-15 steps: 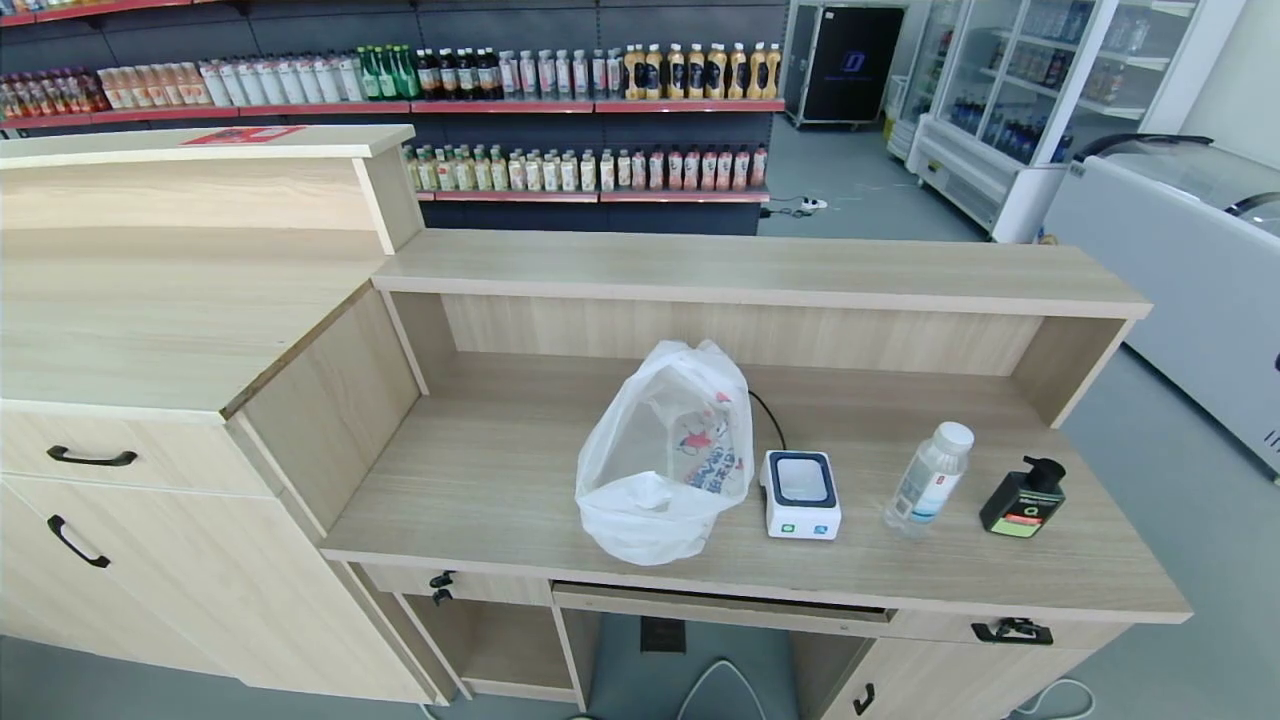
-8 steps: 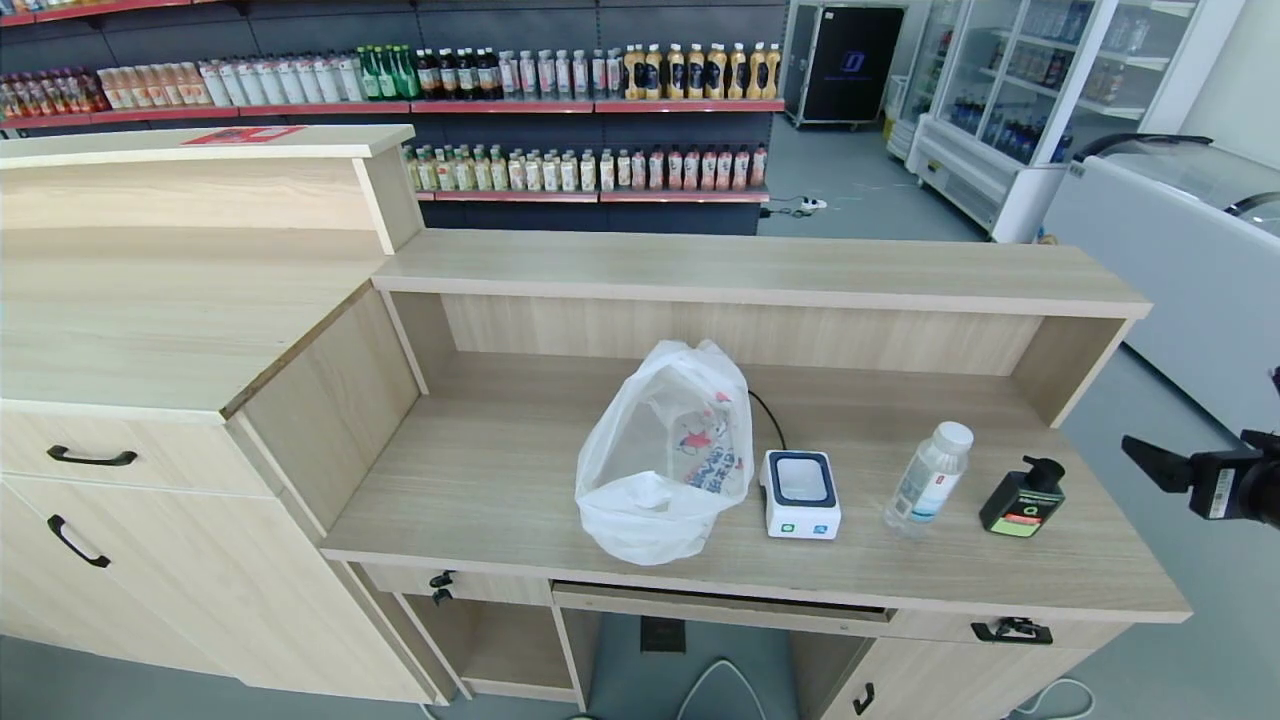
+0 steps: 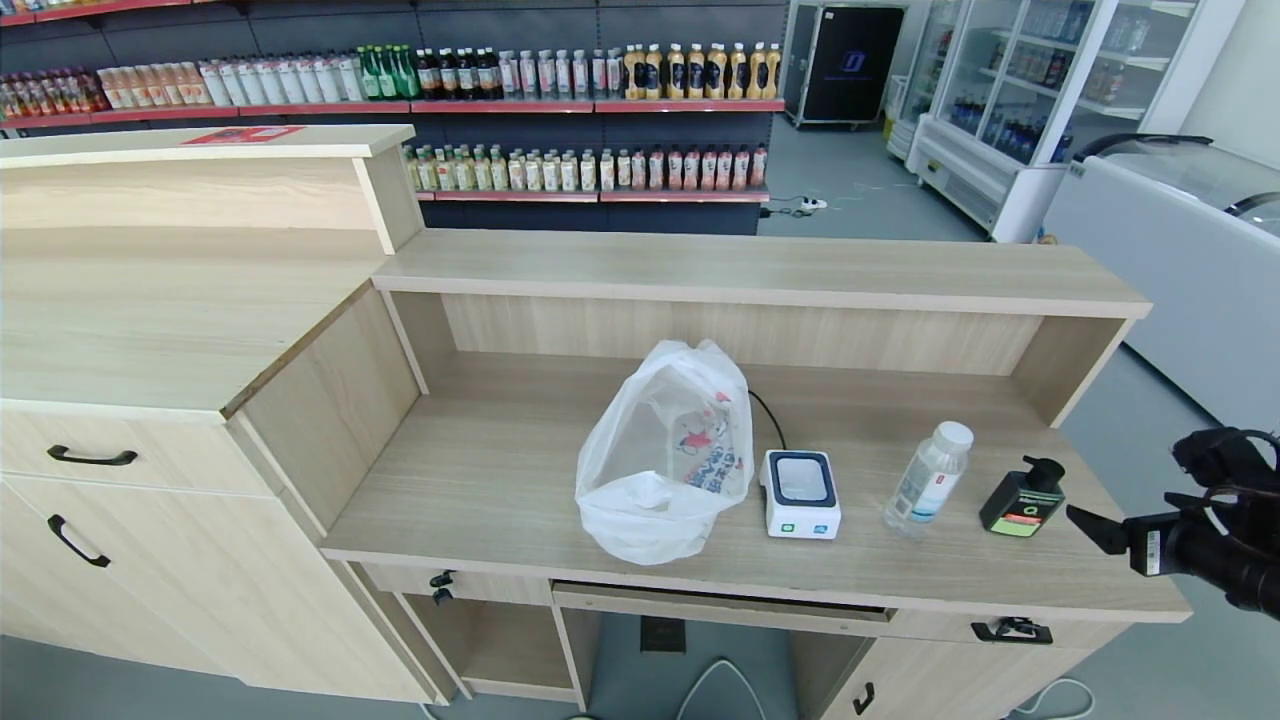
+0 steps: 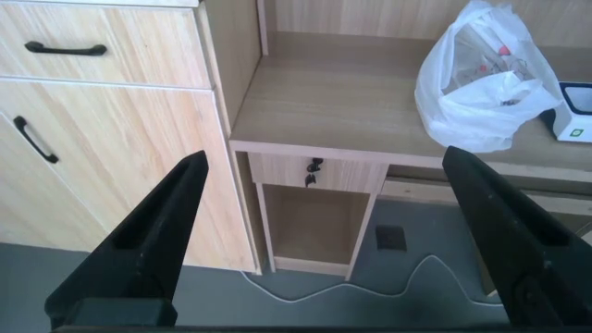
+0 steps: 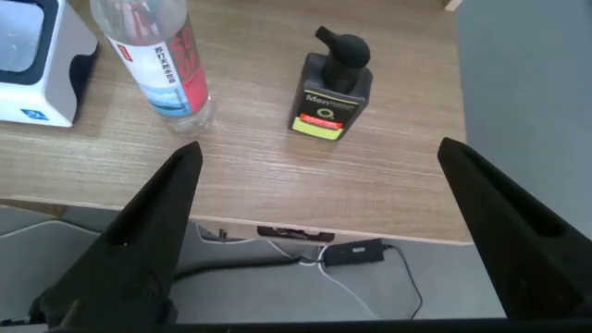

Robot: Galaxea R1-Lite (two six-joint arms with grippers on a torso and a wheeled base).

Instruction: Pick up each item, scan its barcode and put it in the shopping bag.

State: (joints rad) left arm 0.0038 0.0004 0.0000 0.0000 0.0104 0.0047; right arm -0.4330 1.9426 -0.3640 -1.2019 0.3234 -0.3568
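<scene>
In the head view, a pale wooden tabletop [image 3: 480,480] was seen in the middle of the frame under a raised ledge. On it, from centre to right, a white shopping bag [image 3: 665,455], a scanner [image 3: 800,493], an upright water bottle [image 3: 928,478] and a dark pump bottle [image 3: 1022,497] were lined up, each apart from the next. Shelves [image 3: 400,75] of drinks were ranged along the top edge, and glass-door fridges [image 3: 1050,60] were placed at the upper right. The right hand [image 3: 1095,528] was held at the right edge, beside the pump bottle.

In the left wrist view, the fingers of the left hand [image 4: 326,155] were spread wide apart. Between them a keyed drawer [image 4: 314,171] was framed, with the shopping bag [image 4: 481,79] set on the tabletop [image 4: 333,102] above it.

In the right wrist view, the right hand [image 5: 319,146] was likewise held apart, nothing gripped. The pump bottle [image 5: 331,88] and water bottle [image 5: 157,55] were seen on the tabletop [image 5: 388,185], with the scanner [image 5: 32,74] just beside the water bottle.
</scene>
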